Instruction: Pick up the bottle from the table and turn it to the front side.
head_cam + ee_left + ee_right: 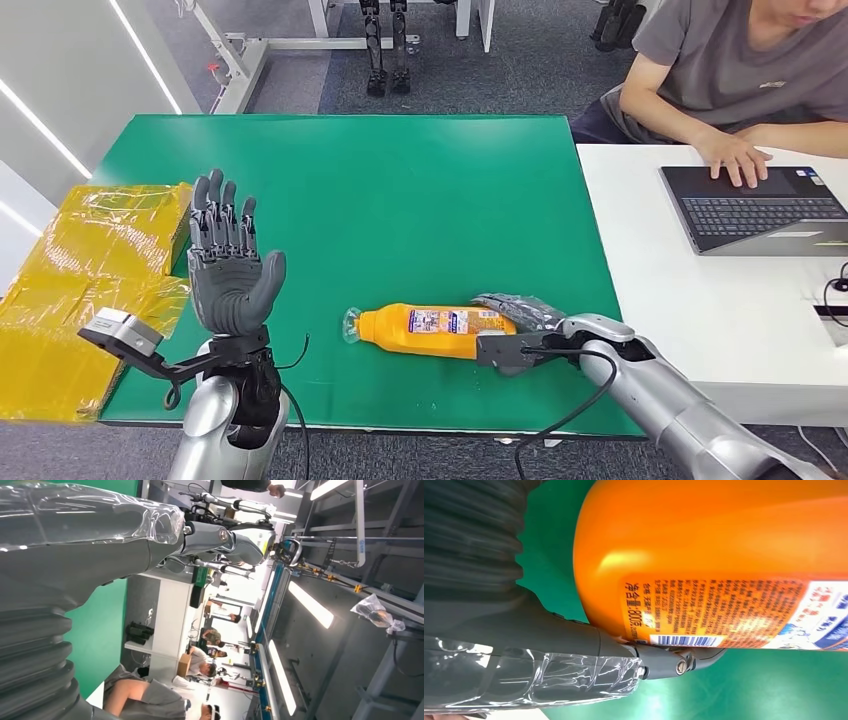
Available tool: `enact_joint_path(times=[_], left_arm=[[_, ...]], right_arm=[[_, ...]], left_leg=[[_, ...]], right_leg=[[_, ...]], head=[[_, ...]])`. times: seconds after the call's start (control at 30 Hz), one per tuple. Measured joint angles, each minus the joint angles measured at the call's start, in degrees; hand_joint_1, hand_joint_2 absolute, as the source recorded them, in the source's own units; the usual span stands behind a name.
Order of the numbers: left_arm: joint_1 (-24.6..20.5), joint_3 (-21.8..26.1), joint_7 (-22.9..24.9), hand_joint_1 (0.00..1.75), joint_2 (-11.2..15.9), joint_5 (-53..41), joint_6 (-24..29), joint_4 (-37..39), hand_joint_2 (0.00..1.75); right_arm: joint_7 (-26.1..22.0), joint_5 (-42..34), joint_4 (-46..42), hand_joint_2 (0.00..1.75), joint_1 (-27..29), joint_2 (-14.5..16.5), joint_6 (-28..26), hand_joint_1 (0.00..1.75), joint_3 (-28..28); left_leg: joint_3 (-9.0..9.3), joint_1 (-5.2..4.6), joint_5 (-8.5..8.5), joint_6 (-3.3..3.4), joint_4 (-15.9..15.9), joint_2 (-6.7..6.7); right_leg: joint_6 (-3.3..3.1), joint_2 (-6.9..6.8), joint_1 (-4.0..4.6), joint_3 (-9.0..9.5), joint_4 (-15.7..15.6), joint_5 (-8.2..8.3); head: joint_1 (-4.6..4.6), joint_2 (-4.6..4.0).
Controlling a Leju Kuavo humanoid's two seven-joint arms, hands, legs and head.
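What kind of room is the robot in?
Probably a robot lab or workshop. Spare robot legs stand by a metal frame beyond the green table, a person works on a laptop close by, and more people sit at desks behind.

Left hand (pixel 228 262) raised upright, fingers spread; right hand (pixel 525 328) low, fingers open.

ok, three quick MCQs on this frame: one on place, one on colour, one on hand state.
1. Where does the orange bottle lie?
A. on the green table
B. on the white desk
C. on the yellow bags

2. What colour is its cap?
A. red
B. clear
C. black

3. What is the left hand doing?
A. gripping the bottle
B. pressing on the laptop
C. raised with fingers apart, holding nothing

Answers: 1 A, the bottle lies on its side on the green surface. 2 B, the cap end looks transparent. 3 C, the right hand is the one open at the bottle's base.
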Motion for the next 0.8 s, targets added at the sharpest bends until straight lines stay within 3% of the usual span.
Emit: enact_joint_path(times=[0.37,0.67,0.7,0.8], left_arm=[[-0.03,0.02,0.0,0.0,0.0,-0.22,-1.19,0.0,1.75],[-0.03,0.02,0.0,0.0,0.01,-0.27,-1.33,0.0,1.75],[-0.03,0.02,0.0,0.0,0.01,-0.27,-1.33,0.0,1.75],[-0.04,0.02,0.0,0.0,0.0,-0.27,-1.34,0.01,1.75]], right_arm=[[-0.56,1.93,2.61,1.75,0.11,1.18,-4.19,0.03,-0.31],[-0.6,2.18,3.67,1.75,0.11,1.87,-4.42,0.03,-0.99],[-0.6,2.18,3.73,1.75,0.11,1.91,-4.42,0.09,-1.02],[-0.61,2.19,3.81,1.75,0.11,1.96,-4.43,1.27,-1.06]], left_leg=[[0.0,0.0,0.0,0.0,0.0,0.0],[0.0,0.0,0.0,0.0,0.0,0.0],[0.0,0.0,0.0,0.0,0.0,0.01],[0.01,0.0,0.0,0.0,0.01,0.01]], right_leg=[[0.0,0.01,0.0,0.0,0.0,0.0],[0.0,0.01,0.0,0.0,0.0,0.0],[0.0,0.01,0.0,0.0,0.0,0.0],[0.0,0.01,0.0,0.0,0.0,0.0]], head=[[-0.01,0.0],[-0.01,0.0],[-0.01,0.0],[-0.01,0.0]])
